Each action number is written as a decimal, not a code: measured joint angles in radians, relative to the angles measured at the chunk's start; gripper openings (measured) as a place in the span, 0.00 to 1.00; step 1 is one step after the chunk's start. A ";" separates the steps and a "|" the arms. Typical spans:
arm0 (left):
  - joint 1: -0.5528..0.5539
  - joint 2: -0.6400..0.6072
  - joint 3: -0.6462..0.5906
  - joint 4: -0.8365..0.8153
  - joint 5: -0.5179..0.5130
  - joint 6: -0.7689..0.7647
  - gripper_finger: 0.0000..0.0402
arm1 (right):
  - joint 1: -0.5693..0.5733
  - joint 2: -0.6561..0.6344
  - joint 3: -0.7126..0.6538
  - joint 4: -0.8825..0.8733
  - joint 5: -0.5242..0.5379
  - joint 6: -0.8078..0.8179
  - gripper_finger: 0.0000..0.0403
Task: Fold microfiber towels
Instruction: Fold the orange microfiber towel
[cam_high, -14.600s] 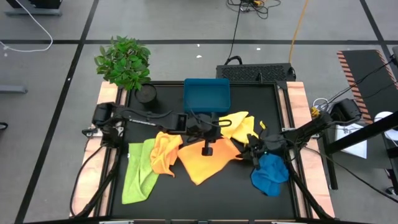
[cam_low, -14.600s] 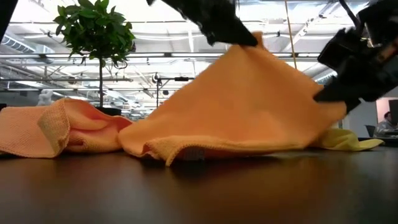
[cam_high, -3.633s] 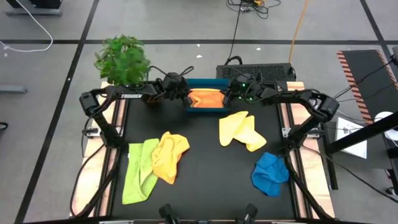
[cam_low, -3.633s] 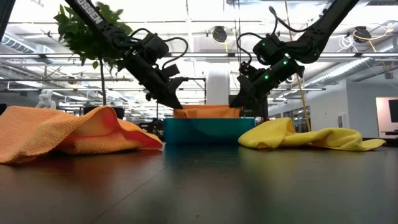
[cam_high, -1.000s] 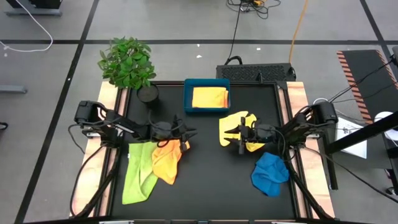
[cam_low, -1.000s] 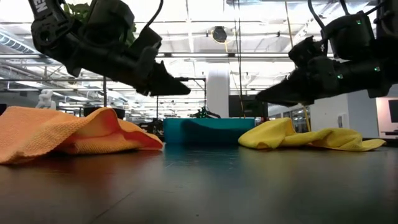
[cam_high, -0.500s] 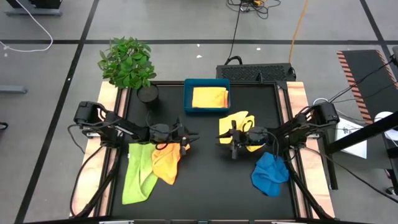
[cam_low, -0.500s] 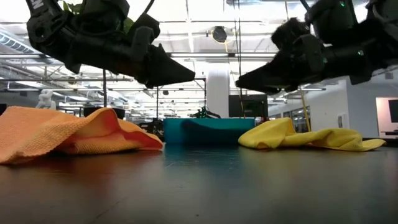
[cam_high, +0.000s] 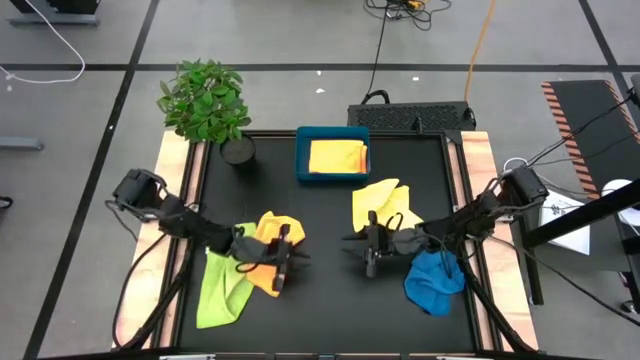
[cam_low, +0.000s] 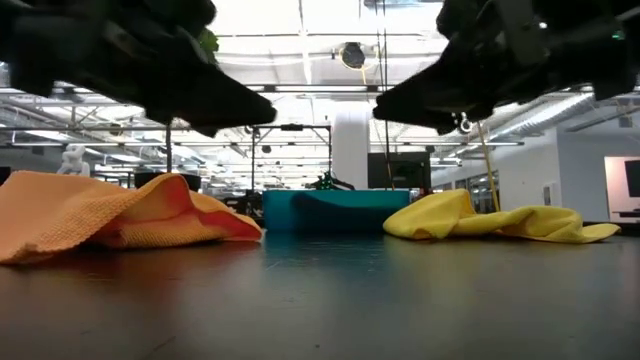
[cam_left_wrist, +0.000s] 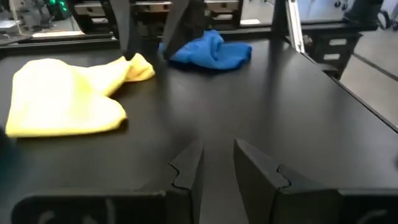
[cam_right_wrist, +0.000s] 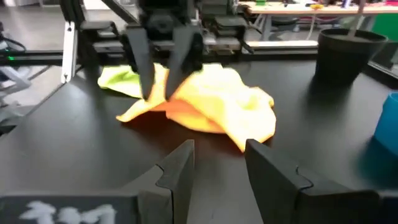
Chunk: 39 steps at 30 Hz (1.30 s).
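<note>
**Both grippers hover empty over the middle of the table, facing each other**

The left gripper (cam_high: 285, 258) hangs above the black table (cam_high: 330, 310), just past the edge of the orange towel (cam_high: 272, 250), which lies crumpled and partly over the lime green towel (cam_high: 222, 285). In the left wrist view its 2 fingers (cam_left_wrist: 186, 171) stand slightly spread with a narrow gap, and nothing sits between them. Beyond them that view shows the pale yellow towel (cam_left_wrist: 65, 99) and the blue towel (cam_left_wrist: 208, 50) lying on the table.

The right gripper (cam_high: 362, 250) hovers opposite, near the table's centre, between the pale yellow towel (cam_high: 385, 205) and the blue towel (cam_high: 435, 280). Its fingers (cam_right_wrist: 177, 171) are also parted, a little wider, and hold nothing. Past them the right wrist view shows the orange towel (cam_right_wrist: 211, 102) in a heap with the green one (cam_right_wrist: 121, 79) behind it, and the left gripper's fingers hanging over that heap.

The 2 grippers are apart, tips pointing toward each other across bare table. In the low view both show as dark shapes above the surface, clear of the cloths.

A folded golden yellow towel (cam_high: 337, 157) lies inside the teal tray (cam_high: 302, 150) at the far edge of the table. A potted plant (cam_high: 205, 100) stands at the far left corner, beside the tray.
</note>
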 joint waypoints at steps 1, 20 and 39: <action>-0.025 0.000 0.000 -0.005 -0.033 -0.008 0.22 | 0.017 0.009 0.000 -0.008 0.026 0.010 0.33; -0.198 -0.031 0.008 -0.075 -0.256 -0.077 0.22 | 0.105 0.276 0.103 0.081 0.121 0.125 0.33; -0.234 -0.092 0.280 -1.073 -0.042 -0.405 0.49 | 0.105 0.277 0.122 0.098 0.118 0.116 0.33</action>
